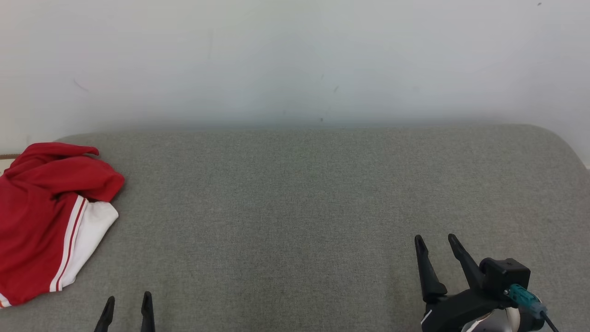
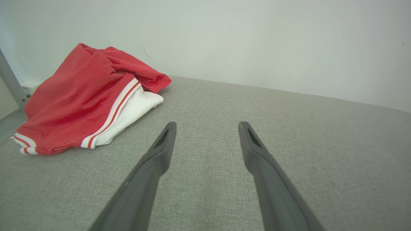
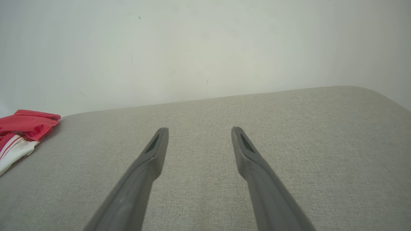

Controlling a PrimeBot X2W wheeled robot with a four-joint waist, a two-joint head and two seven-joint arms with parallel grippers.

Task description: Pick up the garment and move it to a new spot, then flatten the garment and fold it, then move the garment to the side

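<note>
Part of the one garment is cut off by the head view's left edge, and its far end is bunched, so its kind is hard to tell. Red with a white panel, it lies on the grey fabric surface, left of and beyond the left jaws, well apart from the right jaws. Its long axis runs from the striped hem away toward the wall. Both pairs of jaws stand apart, empty.

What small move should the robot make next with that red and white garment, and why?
Probably swing the left gripper leftward and forward to the garment. It lies crumpled and untouched at the left end of the grey surface; the left gripper is open and nearer, the right gripper far off.
</note>
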